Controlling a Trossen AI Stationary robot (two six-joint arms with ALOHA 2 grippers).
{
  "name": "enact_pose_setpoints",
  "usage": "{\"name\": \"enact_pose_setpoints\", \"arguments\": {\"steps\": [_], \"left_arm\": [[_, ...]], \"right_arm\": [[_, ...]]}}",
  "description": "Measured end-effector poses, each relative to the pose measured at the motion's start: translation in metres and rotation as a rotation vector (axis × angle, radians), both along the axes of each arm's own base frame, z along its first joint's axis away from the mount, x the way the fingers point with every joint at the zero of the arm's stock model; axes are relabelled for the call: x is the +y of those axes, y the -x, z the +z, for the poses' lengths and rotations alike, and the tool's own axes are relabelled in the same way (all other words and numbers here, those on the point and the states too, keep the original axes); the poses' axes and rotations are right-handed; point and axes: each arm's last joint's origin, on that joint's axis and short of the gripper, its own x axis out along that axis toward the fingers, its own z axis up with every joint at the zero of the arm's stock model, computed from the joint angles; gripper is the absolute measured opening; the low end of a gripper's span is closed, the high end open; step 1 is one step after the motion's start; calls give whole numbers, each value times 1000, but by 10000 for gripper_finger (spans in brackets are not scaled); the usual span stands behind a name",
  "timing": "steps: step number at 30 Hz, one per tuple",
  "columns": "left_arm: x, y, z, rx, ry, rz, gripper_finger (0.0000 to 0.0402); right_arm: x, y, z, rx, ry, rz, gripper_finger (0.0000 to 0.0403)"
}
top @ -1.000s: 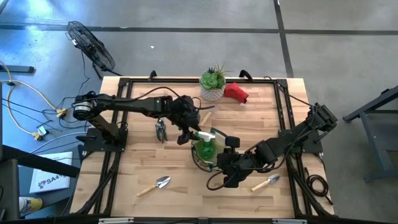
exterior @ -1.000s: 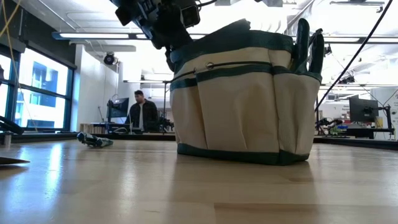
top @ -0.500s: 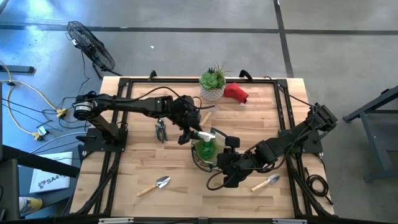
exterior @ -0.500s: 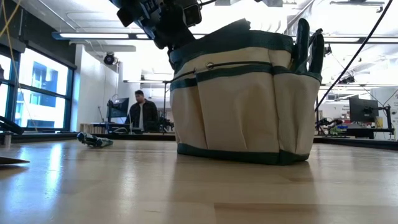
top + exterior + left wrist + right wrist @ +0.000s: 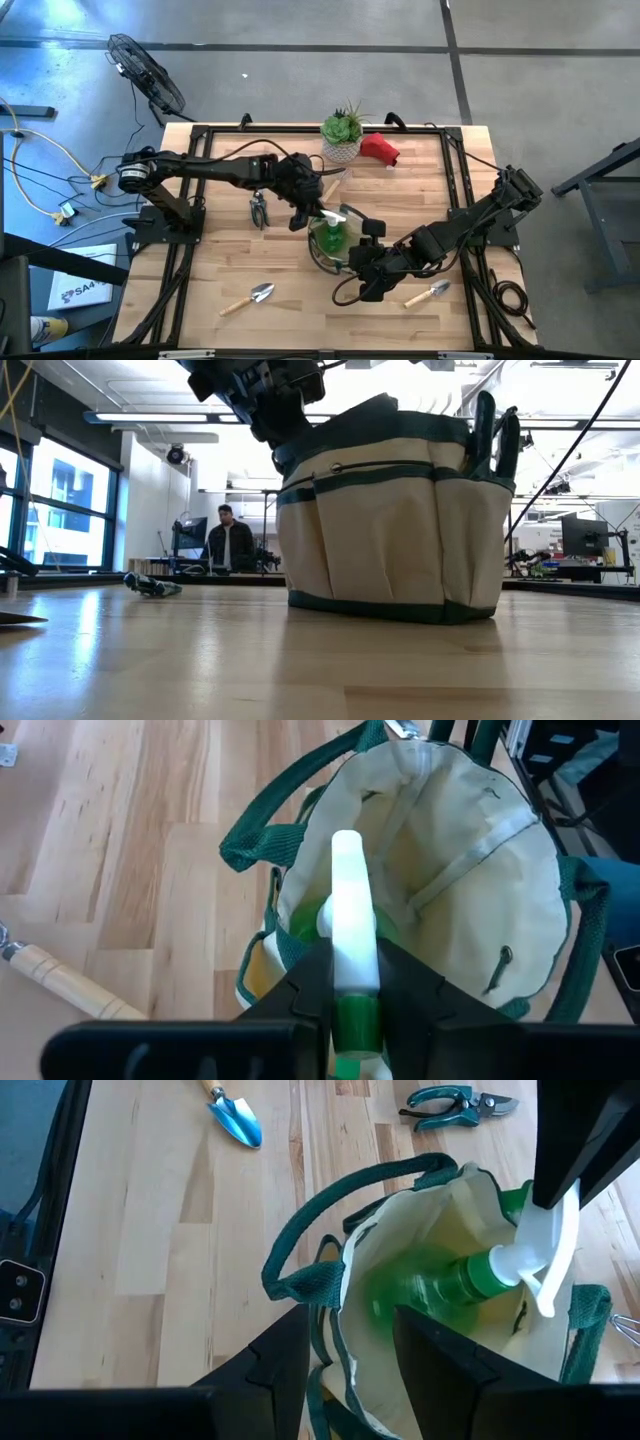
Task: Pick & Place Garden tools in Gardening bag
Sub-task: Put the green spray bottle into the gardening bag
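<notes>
At frame centre the left gripper (image 5: 345,982) clamped the green spray bottle (image 5: 455,1275) over the gardening bag (image 5: 420,1240), its rim pinched by the right gripper (image 5: 350,1342) (release seemed next).

The green spray bottle (image 5: 455,1280) leans inside the gardening bag (image 5: 400,1260), pruners (image 5: 455,1102) beyond.

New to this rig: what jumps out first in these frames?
The left gripper, shut on the white-headed green spray bottle, holds it inside the round tan canvas bag with dark green rim mid-table. The right gripper grips the bag's near rim, one finger inside and one outside. Loose on the wood lie dark-handled pruners and two silver trowels, with a spiky potted plant at the far edge.
</notes>
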Motion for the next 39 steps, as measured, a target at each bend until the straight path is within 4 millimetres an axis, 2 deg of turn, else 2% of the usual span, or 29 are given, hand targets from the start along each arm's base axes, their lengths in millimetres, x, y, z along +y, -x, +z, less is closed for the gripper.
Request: {"name": "enact_pose_setpoints", "arguments": {"steps": [7,13,19,22,26,31,35,39], "left_arm": [[-1,1,-1,12,17,-36,91],[-2,1,-1,7,10,-50,50],[-2,1,-1,5,7,-48,49],[-2,2,0,5,11,-53,61],[-2,1,10,11,10,-64,74],[-1,0,22,1,-15,-63,50],[-1,-2,33,-9,-23,-67,49],[-3,-2,44,-12,-23,-73,67]], "right_arm": [[0,0,0,0,0,0,137],[0,0,0,0,0,0,137],[0,0,0,0,0,0,137],[0,0,0,0,0,0,137],[0,0,0,0,0,0,137],[0,0,0,1,1,0,137],[0,0,0,1,0,0,137],[0,0,0,1,-1,-1,137]]}}
